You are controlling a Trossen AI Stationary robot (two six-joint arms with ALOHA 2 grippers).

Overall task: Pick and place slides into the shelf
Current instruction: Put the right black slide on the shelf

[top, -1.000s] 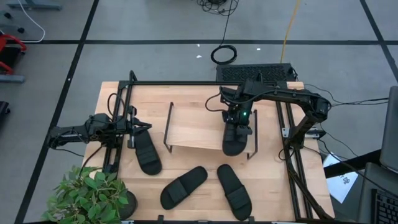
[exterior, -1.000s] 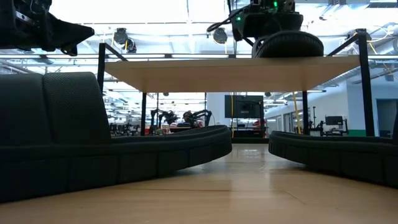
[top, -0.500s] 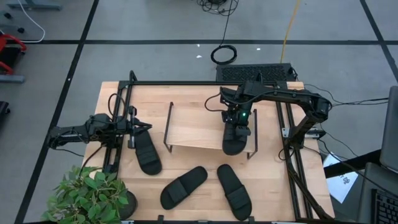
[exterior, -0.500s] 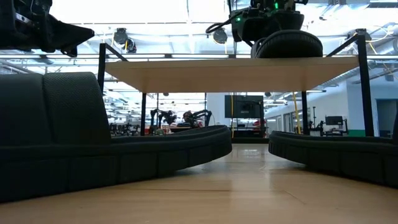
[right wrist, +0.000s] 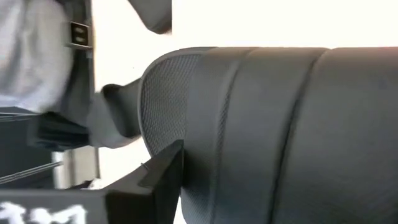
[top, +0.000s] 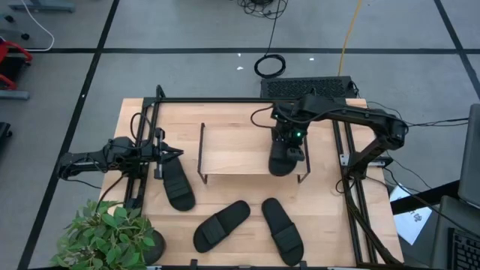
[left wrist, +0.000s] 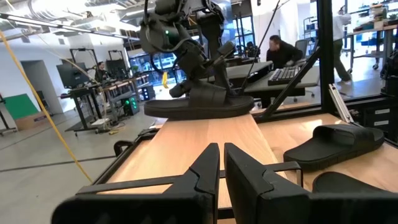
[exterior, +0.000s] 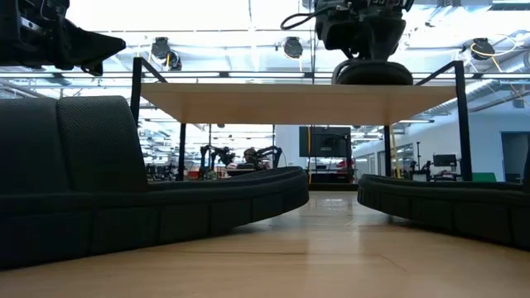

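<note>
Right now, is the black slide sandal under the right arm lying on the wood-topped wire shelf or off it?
On it. The black slide sandal lies flat on the shelf plank's right end, right gripper directly above it.

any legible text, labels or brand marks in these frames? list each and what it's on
None can be read.
White marks at the bottom corner of the right wrist view: cropped and blurred, unreadable.
Small dark tag on the pale surface in the right wrist view: too small to read.
Slides, e.g. the one on the shelf: no brand mark visible.
Paper sheet beside the table: print too small.
</note>
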